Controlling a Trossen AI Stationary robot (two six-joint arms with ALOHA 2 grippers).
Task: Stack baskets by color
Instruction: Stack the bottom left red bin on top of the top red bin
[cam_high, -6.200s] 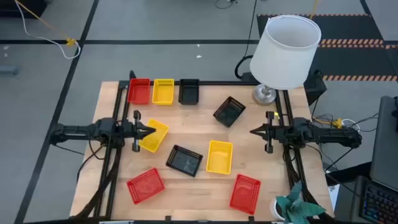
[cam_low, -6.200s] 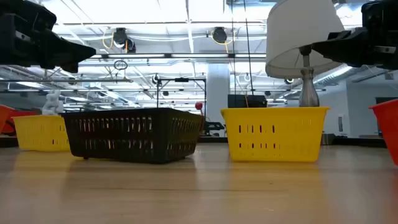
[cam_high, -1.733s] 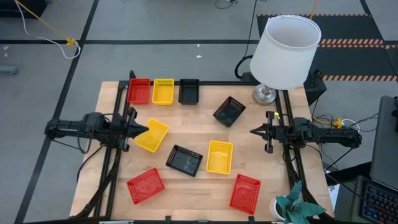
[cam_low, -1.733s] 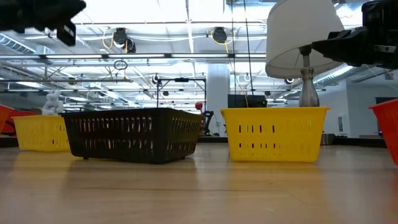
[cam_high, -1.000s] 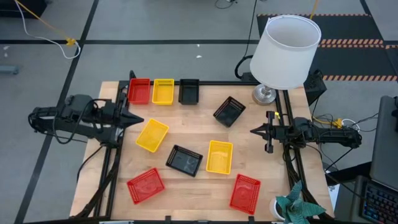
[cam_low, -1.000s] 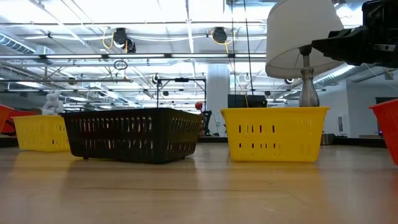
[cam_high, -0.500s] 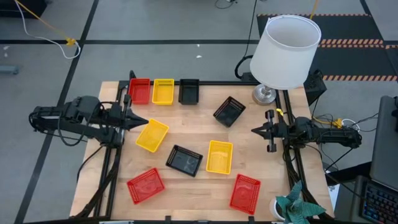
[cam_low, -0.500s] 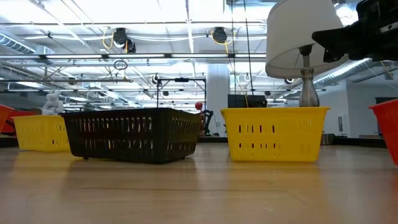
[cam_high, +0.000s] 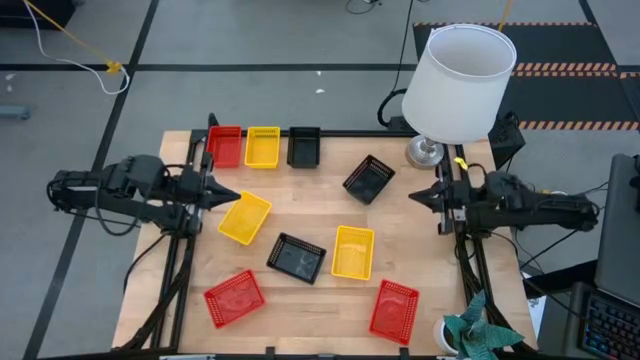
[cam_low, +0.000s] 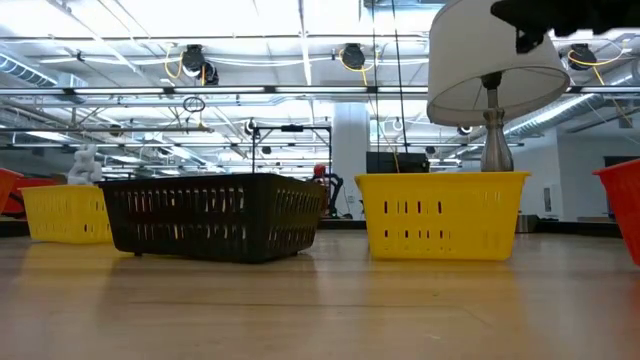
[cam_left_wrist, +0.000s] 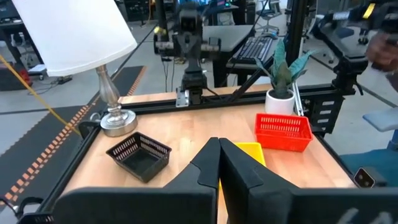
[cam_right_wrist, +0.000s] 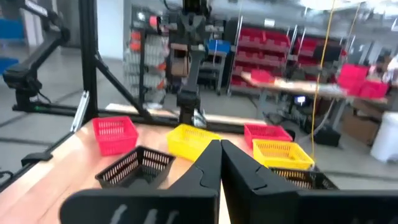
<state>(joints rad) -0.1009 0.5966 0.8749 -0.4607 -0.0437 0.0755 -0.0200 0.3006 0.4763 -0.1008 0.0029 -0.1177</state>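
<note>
Left gripper (cam_high: 232, 197) hovers closed and empty beside a yellow basket (cam_high: 245, 218); right gripper (cam_high: 415, 197) (also closed, apparently empty) rises opposite.

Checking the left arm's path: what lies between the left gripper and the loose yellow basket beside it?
Nothing: in the high view only bare table separates the shut left gripper from the loose yellow basket.

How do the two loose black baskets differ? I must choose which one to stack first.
The black basket near the lamp sits at the table's far side, close to the right pincer; the black basket mid-table lies nearer the front, between a yellow basket and another yellow basket. They are turned at different angles. Both are upright, empty, mesh-sided and untouched.
</note>
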